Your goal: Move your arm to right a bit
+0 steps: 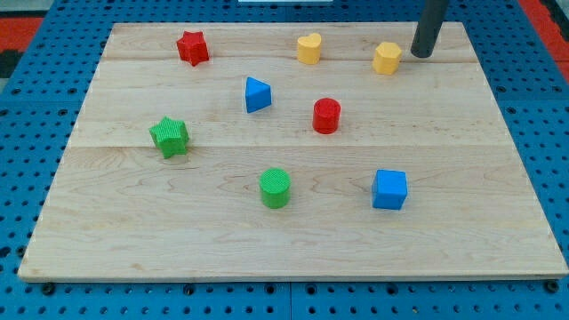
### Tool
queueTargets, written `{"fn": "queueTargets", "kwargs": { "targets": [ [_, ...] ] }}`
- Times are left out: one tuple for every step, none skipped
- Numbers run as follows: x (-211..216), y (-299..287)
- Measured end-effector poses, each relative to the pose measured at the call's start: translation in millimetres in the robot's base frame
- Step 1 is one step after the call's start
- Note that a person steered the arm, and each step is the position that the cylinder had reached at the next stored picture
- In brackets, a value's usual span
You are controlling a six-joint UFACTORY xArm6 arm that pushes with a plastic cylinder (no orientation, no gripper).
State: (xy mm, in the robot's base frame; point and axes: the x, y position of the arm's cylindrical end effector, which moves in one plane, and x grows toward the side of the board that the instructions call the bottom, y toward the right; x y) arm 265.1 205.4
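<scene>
My tip (420,54) rests on the wooden board (178,222) near the view's top right, just right of a yellow hexagonal block (387,58) with a small gap between them. A yellow heart-shaped block (308,48) lies further left along the top. A red star (192,47) sits at the top left. A blue triangular block (257,94) and a red cylinder (326,116) lie near the middle. A green star (169,136) is at the left, a green cylinder (276,188) at the bottom middle, a blue cube (389,189) at the bottom right.
The board lies on a blue perforated surface (27,116). Its right edge runs a short way right of my tip.
</scene>
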Motion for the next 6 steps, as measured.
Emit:
{"fn": "queueTargets", "kwargs": {
  "targets": [
    [0.0, 0.0],
    [0.0, 1.7],
    [1.2, 19.4],
    [10.0, 44.4],
    [9.9, 48.0],
    [9.9, 44.2]
  ]
}}
